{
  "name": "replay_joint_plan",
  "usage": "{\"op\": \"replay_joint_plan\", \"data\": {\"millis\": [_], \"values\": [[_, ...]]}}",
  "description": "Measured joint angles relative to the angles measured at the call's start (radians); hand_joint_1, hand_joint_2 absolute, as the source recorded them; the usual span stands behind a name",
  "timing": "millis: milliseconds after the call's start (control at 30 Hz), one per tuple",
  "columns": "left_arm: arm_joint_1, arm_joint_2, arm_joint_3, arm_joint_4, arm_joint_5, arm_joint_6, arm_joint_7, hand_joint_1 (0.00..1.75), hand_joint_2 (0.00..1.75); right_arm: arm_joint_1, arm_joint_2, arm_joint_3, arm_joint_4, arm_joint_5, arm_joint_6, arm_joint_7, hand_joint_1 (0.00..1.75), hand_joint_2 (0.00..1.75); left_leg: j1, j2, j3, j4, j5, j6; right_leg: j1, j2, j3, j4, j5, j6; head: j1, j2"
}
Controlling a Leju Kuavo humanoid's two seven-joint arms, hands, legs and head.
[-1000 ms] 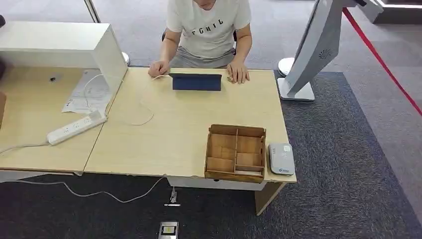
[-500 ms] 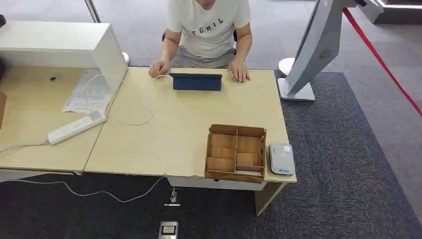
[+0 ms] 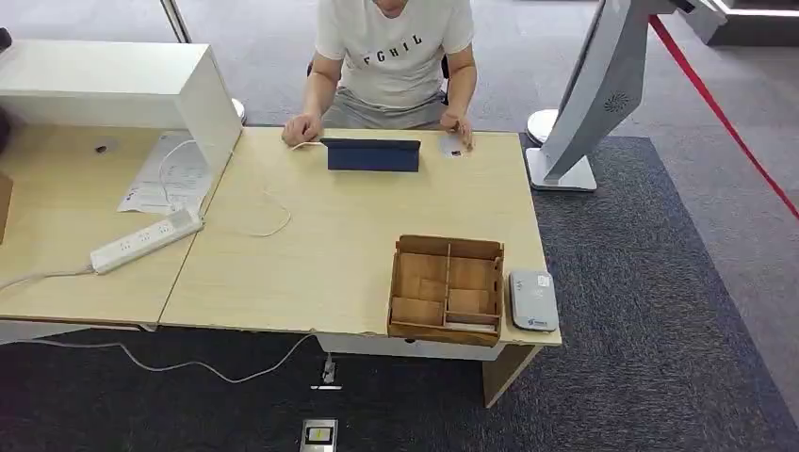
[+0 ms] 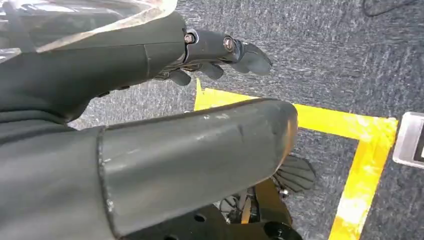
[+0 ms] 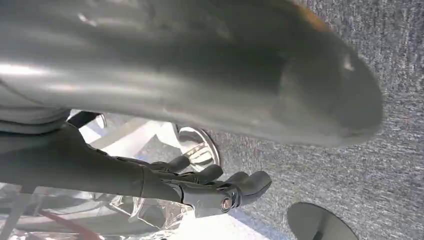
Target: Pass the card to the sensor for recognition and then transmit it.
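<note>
We see the wooden table [image 3: 311, 254] filling centre-left of the head view, dark carpet around it, and a person [image 3: 394, 56] seated at the far edge, top centre. A white box [image 3: 113, 89] sits upper left, a white kiosk stand [image 3: 594, 94] upper right. On the table: a dark blue tablet [image 3: 373, 155] near the top centre, a wooden divided tray [image 3: 446, 289] lower centre-right, a white power strip [image 3: 144, 241] at left. The sensor [image 3: 533, 300], a small grey reader, lies just right of the tray at the table's near right corner. The card [image 3: 452, 147], small and pale, is at the person's hand [image 3: 458, 132] just right of the tablet, well apart from the sensor; whether it is lifted or flat on the table we cannot tell. Left hand [image 4: 220, 55] hangs over the carpet in its wrist view, fingers loosely extended, grasping nothing. Right hand [image 5: 210, 187] likewise hangs, fingers slightly curled but apart, nothing in them. We judge the card light, thin, stiff and slick, so hard to lift off a flat top; best pinched by opposite edges or taken at a free end when offered, leaving the face clear to lay over the reader. Light grip, it could slip or flex.
</note>
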Motion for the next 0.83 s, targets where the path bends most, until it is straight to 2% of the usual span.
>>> {"op": "replay_joint_plan", "data": {"millis": [200, 833], "values": [[0.001, 0.001, 0.0, -0.002, -0.006, 0.011, 0.018, 0.0, 0.0, -0.001, 0.002, 0.002, 0.006, 0.001, 0.014, 0.009, 0.0, 0.0, 0.0, 0.0, 0.0, 0.0, 0.0, 0.0, 0.0, 0.0, 0.0, 0.0, 0.0, 0.0, 0.0, 0.0], [0.0, 0.0, 0.002, -0.003, -0.013, 0.009, 0.018, 0.0, 0.0, -0.009, 0.003, 0.022, 0.017, 0.005, 0.062, 0.034, 0.0, 0.0, 0.0, 0.0, 0.0, 0.0, 0.0, 0.0, 0.0, 0.0, 0.0, 0.0, 0.0, 0.0, 0.0, 0.0]]}}
